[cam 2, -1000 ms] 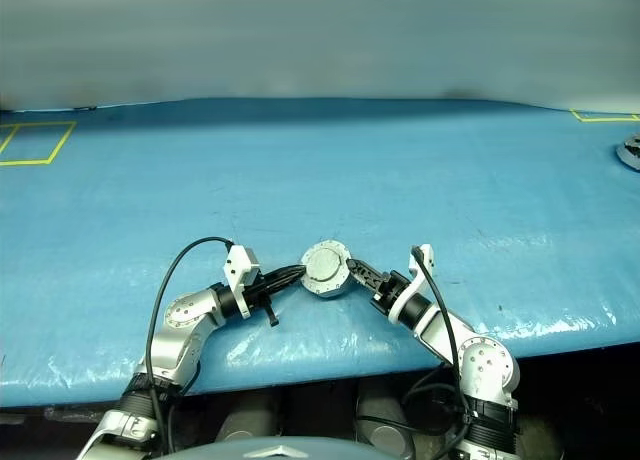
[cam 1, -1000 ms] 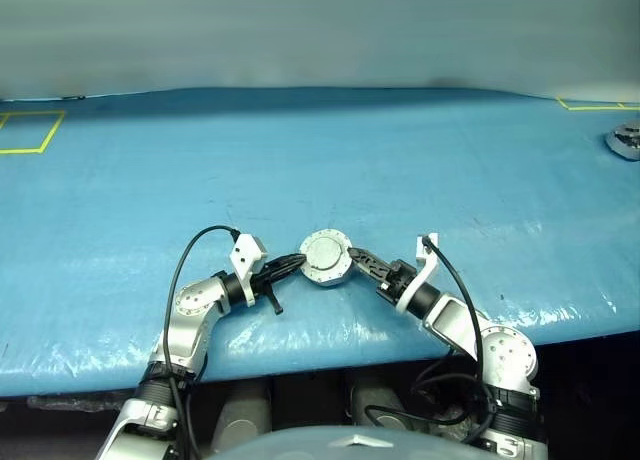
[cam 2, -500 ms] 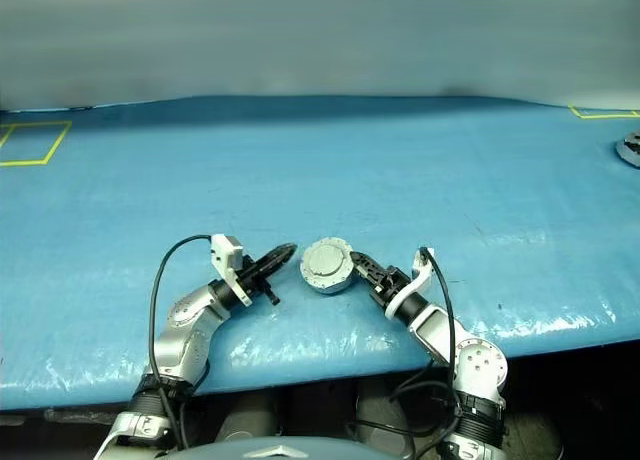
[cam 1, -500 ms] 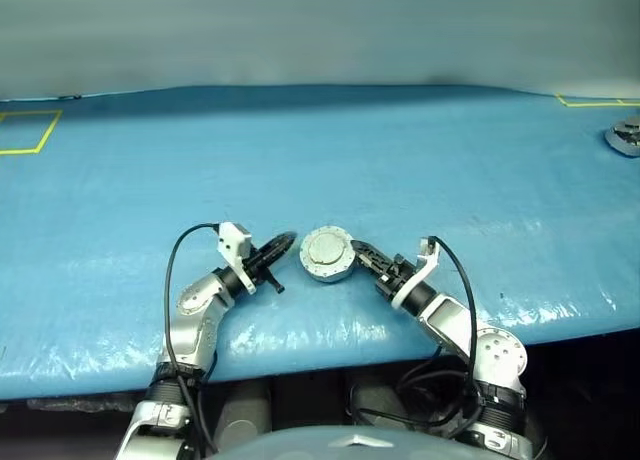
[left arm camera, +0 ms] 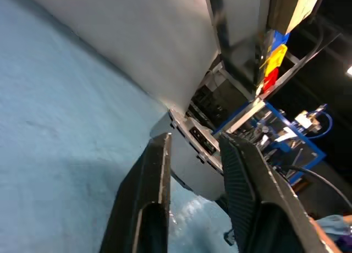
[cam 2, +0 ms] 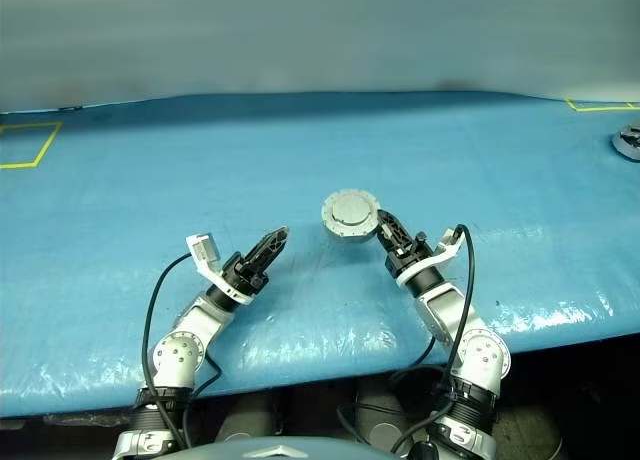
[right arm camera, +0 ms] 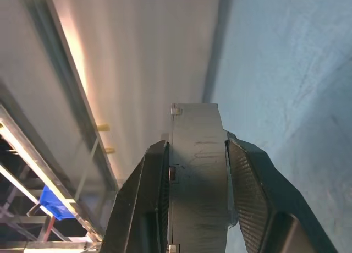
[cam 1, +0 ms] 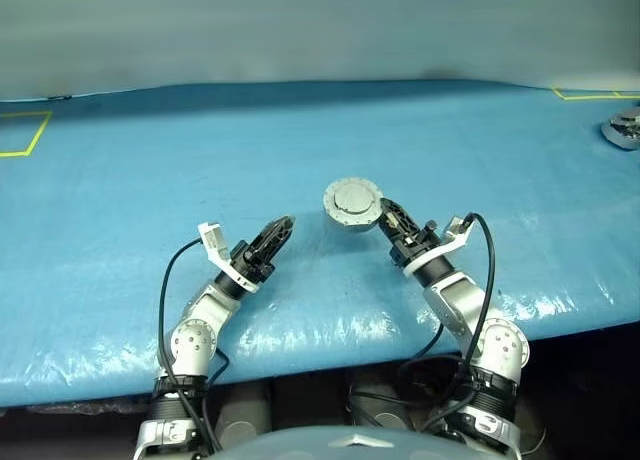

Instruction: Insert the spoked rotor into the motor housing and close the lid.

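Work surface is a wide table [cam 1: 300, 140] covered in wrinkled blue sheeting, glossy along the near edge. Yellow tape outlines [cam 1: 22, 135] sit at the far left and far right corners [cam 1: 590, 95]. Behind it, a plain pale grey-white wall [cam 1: 320, 30]. Left wrist view: dark area past the table with blue metal framing [left arm camera: 275, 118], cabling, a red and yellow tag [left arm camera: 273, 63]. Right wrist view: warm light on the wall, a blue bin [right arm camera: 55, 201].
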Robot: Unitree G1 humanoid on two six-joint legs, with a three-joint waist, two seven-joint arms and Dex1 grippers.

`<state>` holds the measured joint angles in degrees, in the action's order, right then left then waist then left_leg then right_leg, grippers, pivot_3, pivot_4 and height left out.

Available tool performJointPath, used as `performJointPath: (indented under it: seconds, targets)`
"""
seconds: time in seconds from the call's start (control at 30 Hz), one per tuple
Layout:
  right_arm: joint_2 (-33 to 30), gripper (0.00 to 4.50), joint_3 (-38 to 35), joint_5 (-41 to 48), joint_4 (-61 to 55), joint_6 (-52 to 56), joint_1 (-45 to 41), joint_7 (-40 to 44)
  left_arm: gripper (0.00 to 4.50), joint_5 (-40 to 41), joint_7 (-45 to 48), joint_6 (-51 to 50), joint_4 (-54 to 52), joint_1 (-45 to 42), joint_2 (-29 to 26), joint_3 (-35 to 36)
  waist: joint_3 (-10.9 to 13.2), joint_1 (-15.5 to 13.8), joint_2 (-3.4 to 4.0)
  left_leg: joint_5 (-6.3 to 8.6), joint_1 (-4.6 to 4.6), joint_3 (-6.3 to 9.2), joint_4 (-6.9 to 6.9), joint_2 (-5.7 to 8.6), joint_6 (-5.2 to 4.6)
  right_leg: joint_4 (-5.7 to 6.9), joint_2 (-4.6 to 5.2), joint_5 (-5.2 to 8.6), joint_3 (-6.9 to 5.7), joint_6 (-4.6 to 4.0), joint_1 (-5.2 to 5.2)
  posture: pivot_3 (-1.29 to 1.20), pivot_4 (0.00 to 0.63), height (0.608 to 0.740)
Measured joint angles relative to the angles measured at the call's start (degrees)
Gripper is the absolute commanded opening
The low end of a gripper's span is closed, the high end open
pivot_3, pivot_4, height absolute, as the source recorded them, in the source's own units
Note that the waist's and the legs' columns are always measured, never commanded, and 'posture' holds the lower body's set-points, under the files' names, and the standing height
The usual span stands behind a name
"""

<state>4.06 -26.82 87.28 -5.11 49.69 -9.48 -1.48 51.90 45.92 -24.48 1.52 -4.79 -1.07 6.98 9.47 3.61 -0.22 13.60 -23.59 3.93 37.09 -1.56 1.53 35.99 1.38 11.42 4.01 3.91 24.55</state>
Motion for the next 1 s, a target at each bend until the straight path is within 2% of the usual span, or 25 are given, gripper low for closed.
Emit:
performJointPath:
  seconds: [0.13,0.17,0.63,1.0]
  targets:
    - [0.04,1.25,1.98,3.41,-3.03,-1.72,-0.94,-1.26,4.31,3.61,-1.01,-1.33,-0.06,-0.62,3.28,1.57,0.00,0.04,0.00,0.00,0.00,0.00,0.03,0.00,0.00,0.01,-0.01,0.01,0.00,-0.02,-0.01,0.00,0.150,0.740]
    - [0.00,1.25,2.54,4.10,-3.72,-1.97,-1.08,-1.49,4.47,4.54,-1.23,-1.93,-0.07,-0.69,3.67,1.57,0.00,0.04,0.00,0.00,0.00,0.00,0.02,0.00,0.00,0.01,-0.01,0.01,0.01,-0.02,-0.01,0.00,0.150,0.740]
    - [-4.50,1.25,10.24,5.58,-5.54,-3.30,1.27,-1.73,4.47,13.71,-4.61,-9.02,-0.75,-2.88,4.57,2.62,0.00,0.00,0.00,0.00,-0.01,0.01,0.07,0.02,0.00,0.01,-0.01,0.00,0.01,-0.03,-0.03,0.00,0.150,0.740]
    - [-5.84,1.25,13.08,5.43,-6.93,-4.41,1.82,0.21,4.47,14.04,-4.74,-13.98,1.16,-3.41,4.51,0.87,0.00,0.05,0.00,0.00,0.00,0.01,0.07,0.03,0.00,0.02,-0.01,0.00,0.03,-0.02,-0.03,0.00,0.150,0.740]
